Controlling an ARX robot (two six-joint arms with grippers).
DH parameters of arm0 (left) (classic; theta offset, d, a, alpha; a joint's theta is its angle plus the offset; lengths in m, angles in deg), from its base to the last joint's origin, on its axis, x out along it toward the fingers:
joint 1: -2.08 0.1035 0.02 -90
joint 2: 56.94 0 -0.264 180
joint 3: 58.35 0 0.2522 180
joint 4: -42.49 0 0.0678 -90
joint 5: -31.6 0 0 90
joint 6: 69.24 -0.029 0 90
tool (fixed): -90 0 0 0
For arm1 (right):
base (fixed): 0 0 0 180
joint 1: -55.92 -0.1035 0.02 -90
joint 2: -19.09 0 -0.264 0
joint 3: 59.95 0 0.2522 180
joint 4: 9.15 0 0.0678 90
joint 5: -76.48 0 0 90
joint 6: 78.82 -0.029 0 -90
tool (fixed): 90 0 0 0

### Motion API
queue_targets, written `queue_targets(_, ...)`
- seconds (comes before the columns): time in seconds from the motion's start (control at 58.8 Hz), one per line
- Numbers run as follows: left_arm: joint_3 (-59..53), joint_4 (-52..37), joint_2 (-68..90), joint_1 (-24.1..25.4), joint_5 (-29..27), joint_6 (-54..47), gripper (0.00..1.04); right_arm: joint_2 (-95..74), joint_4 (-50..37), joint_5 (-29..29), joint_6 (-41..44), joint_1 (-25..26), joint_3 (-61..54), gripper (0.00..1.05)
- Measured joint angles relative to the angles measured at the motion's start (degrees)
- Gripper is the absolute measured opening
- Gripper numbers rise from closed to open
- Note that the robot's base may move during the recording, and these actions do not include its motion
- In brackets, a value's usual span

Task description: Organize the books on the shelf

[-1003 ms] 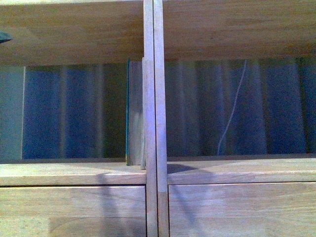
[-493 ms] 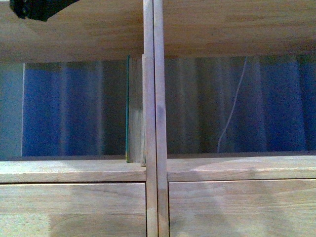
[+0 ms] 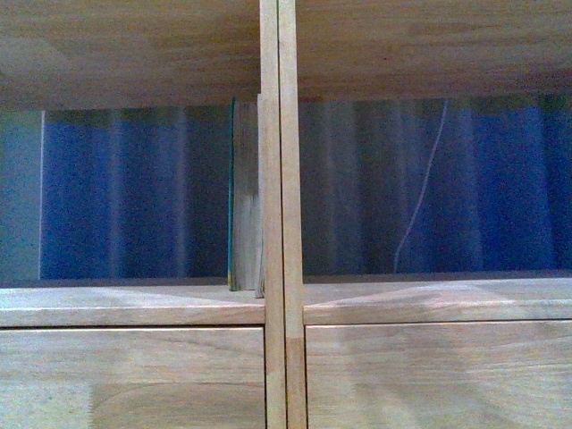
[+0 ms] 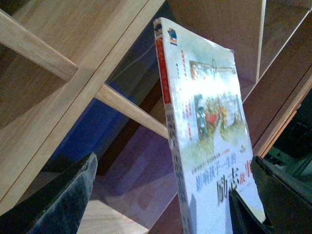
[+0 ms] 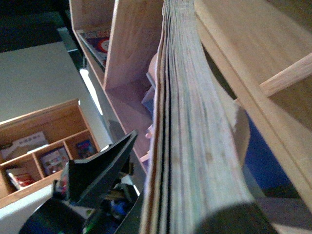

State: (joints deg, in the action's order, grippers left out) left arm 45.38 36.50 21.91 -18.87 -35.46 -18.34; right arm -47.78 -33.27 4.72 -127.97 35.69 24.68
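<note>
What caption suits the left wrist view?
White paperback with colourful cover art between fingers of the left gripper, light-wood shelf behind.

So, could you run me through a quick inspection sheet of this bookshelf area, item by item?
Surface: light-wood shelf, drawer fronts below.
Job's things: teal book stands upright against the central divider, in the left compartment; white paperback is held up in the air, tilted.
Clutter: colourful book in a further compartment.
End effectors: left end effector fingers wide apart, paperback beside one; right end effector looks closed on a pale-paged book, which book unclear.
Cables: thin pale cord hangs behind the right compartment.
Surroundings: blue curtain behind the shelf; darker cabinet holding books.
</note>
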Motion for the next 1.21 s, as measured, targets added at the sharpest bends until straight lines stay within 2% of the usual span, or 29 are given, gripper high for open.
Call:
queue_targets(0.408,2.62,-7.06,4.63,-1.40,-3.08,9.05,0.97,1.57,-0.66,2.10,-2.54,-4.11,-3.19,0.07)
queue_targets(0.629,1.84,-9.92,4.68,-5.05,-3.96,9.27,0.65,2.36,-0.63,2.60,-4.13,-4.28,-3.85,0.07)
queue_targets(0.986,-2.16,-15.06,3.78,-5.79,-3.89,11.65,0.18,3.39,-0.63,2.99,-5.46,-4.31,-5.97,0.07)
queue_targets(1.071,-3.58,-16.00,2.86,-5.57,-3.98,12.15,0.17,3.48,-0.63,3.45,-5.35,-4.28,-6.12,0.08)
queue_targets(1.207,-6.21,-16.90,0.92,-4.39,-3.67,12.41,0.17,3.78,-0.83,4.13,-4.79,-3.85,-6.95,0.28)
